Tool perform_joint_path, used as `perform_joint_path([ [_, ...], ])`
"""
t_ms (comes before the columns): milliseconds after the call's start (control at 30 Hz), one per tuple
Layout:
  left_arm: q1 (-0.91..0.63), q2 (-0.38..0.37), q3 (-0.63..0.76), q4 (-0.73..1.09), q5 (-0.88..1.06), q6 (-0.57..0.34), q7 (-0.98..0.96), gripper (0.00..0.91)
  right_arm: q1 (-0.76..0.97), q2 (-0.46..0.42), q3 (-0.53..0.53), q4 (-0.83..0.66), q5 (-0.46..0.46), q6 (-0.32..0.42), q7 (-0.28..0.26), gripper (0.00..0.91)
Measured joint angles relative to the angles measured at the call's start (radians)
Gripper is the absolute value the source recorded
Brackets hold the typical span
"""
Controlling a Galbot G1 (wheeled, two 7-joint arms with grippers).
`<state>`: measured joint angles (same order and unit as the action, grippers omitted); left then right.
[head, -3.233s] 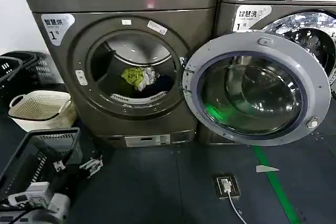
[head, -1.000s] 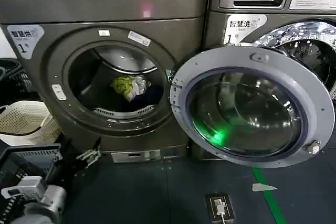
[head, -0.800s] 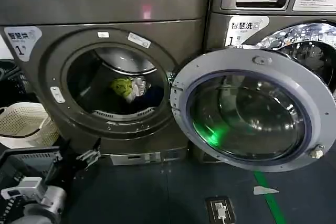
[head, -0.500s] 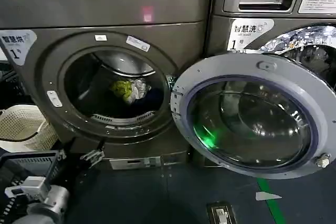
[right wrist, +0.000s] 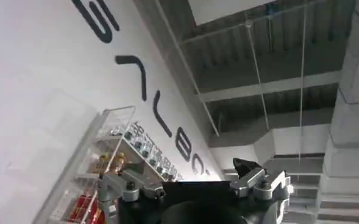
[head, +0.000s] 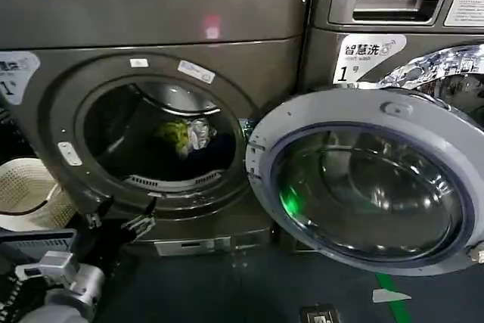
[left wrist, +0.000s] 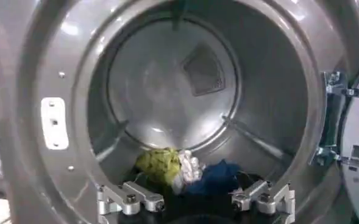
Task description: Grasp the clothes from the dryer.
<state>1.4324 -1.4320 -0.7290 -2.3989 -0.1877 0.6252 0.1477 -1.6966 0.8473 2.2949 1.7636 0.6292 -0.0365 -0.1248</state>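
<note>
The dryer (head: 151, 5) is the dark bronze-grey machine on the left, its round door (head: 333, 107) swung open to the right. The clothes (head: 189, 135) lie low in the steel drum: a yellow-green lump, a pale piece and a dark navy piece. My left gripper (head: 117, 217) hangs open just below and in front of the porthole's lower rim. In the left wrist view the clothes (left wrist: 167, 167) sit beyond my open left gripper (left wrist: 196, 202), with nothing between its fingers. My right gripper (right wrist: 196, 185) is open and empty, pointing up at a wall and ceiling.
A cream basket (head: 23, 191) stands left of the dryer, a dark crate (head: 30, 243) nearer me. The lighter LG machine (head: 393, 5) is on the right behind the open door. Green floor tape (head: 393, 296) and a floor socket (head: 318, 314) lie ahead.
The view has closed in on the dryer. My left gripper has risen a little, near the porthole's lower rim. The clothes have not moved.
</note>
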Motion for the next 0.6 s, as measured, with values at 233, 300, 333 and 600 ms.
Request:
perform_joint_path([
  [233,0.003,-0.002,0.009,0.000,0.011,-0.004,0.008,0.907,0.000,0.006,0.000,0.003,0.000,0.001,-0.003,0.907],
  [300,0.003,-0.002,0.009,-0.001,0.013,-0.005,0.009,0.907,-0.001,0.008,0.001,0.003,0.000,0.001,-0.003,0.907],
  [333,0.004,-0.001,0.010,-0.002,0.014,-0.005,0.010,0.907,-0.001,0.009,0.002,0.003,0.000,0.002,-0.003,0.907],
  [600,0.007,0.001,0.018,-0.007,0.018,-0.017,0.014,0.907,-0.012,0.016,0.008,0.012,0.007,0.004,-0.003,0.907],
])
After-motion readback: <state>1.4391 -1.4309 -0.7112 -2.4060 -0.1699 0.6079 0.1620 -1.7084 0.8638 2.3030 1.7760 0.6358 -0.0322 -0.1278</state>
